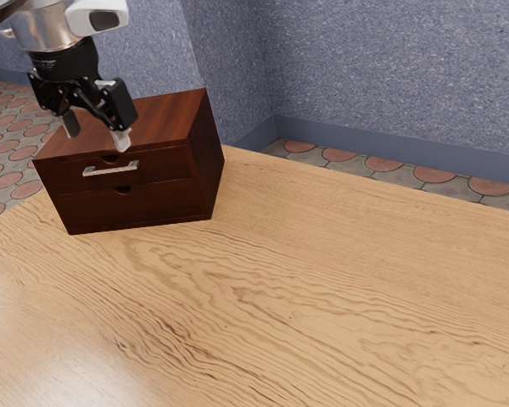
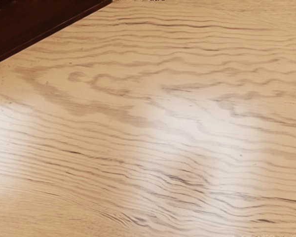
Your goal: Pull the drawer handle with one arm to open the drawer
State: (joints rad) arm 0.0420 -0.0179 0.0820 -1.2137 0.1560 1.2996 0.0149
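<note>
The gripper (image 1: pixel 95 129) hangs over the front edge of a dark wooden cabinet (image 1: pixel 168 114) that stands on a light wooden table (image 1: pixel 322 280), toward the exterior view's left. Its two fingers (image 1: pixel 121 136) are spread well apart and point downward with a slight tilt; there is nothing between them and they grip nothing. One tip sits above the cabinet's front corner on the exterior view's left, the other over the top panel just above the front face. Whether that tip touches the wood, I cannot tell.

The drawer handle (image 1: pixel 110 168) is a pale metal bar fixed across the upper drawer (image 1: pixel 157 164) – it lies just below the fingertips, apart from them. The upper drawer's front sits level with the lower front (image 1: pixel 136 205), so it looks closed. Each front has a small rounded notch at its top edge.

Behind the table there is a blue-grey speckled wall (image 1: pixel 390 59) and a floor of reddish rounded tiles (image 1: pixel 382 163).

In the wrist view the table (image 2: pixel 163 138) spreads out with its wavy grain and a bright sheen, and a dark corner of the cabinet (image 2: pixel 24 19) shows beside it
</note>
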